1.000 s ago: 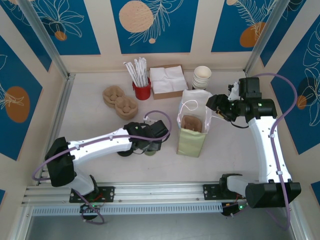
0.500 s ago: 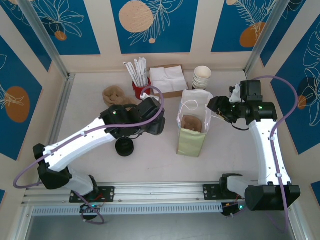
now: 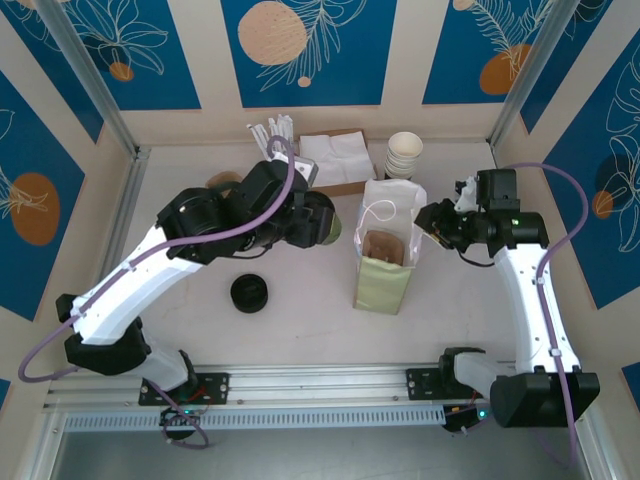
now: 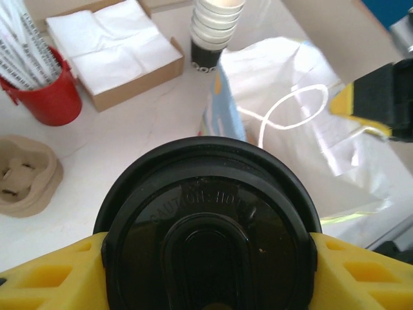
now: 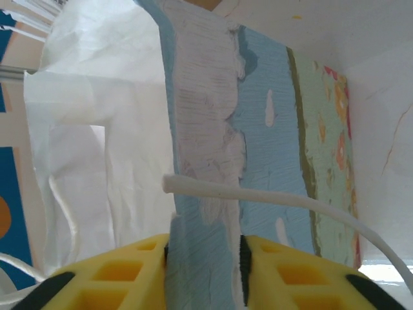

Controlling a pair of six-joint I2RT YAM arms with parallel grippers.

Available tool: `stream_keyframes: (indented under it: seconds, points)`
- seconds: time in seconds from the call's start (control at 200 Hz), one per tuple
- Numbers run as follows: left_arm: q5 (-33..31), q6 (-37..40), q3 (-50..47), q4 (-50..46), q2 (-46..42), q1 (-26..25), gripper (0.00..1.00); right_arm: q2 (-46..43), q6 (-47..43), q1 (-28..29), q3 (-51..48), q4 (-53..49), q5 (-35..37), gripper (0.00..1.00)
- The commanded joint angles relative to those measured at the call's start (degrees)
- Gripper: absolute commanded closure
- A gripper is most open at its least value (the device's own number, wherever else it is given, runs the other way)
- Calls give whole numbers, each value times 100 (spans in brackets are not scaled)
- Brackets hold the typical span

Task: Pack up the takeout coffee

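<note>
Takeout coffee (image 3: 328,227) is gripped in the left gripper (image 3: 318,222), at 9 o'clock from the paper bag (image 3: 384,272) and near it without touching. In the left wrist view its black domed lid (image 4: 206,232) faces the camera, with a yellow finger (image 4: 45,279) pressed to each side; the hand is clamped on the cup. In the overhead view a sliver of the olive-green side shows past the gripper.

The bag stands upright at table centre with its mouth open and a brown insert (image 3: 381,247) visible inside. The right gripper (image 3: 434,220) is at the bag's 2 o'clock corner. In the right wrist view its fingers (image 5: 129,271) are closing on the bag's wall (image 5: 203,194), with a white cord handle (image 5: 258,197) running just beyond them.

An all-black round lid piece (image 3: 249,293) lies on the table at 7 o'clock from the held cup, well apart. At the far edge, from 10 to 12 o'clock of the bag, stand a red cup of straws (image 4: 48,97), a cardboard box of napkins (image 3: 335,160) and a stack of white paper cups (image 3: 404,155). A moulded pulp carrier (image 4: 26,174) lies at 8 o'clock from the red cup.
</note>
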Motion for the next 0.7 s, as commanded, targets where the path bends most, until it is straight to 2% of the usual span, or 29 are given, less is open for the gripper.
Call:
stream_keyframes:
  seconds: [0.0, 0.14, 0.365, 0.695]
  points:
    - [423, 234, 558, -221, 265, -100, 37, -290, 588, 44, -172, 195, -90, 74]
    - [658, 272, 1222, -388, 619, -141, 37, -618, 1307, 103, -512, 599, -141, 79]
    - [1094, 314, 1480, -93, 852, -169, 37, -1113, 2402, 433, -1019, 1222, 190, 82]
    - [1182, 417, 1647, 74, 1147, -170, 37, -1339, 3249, 1396, -1270, 1780, 1022, 84]
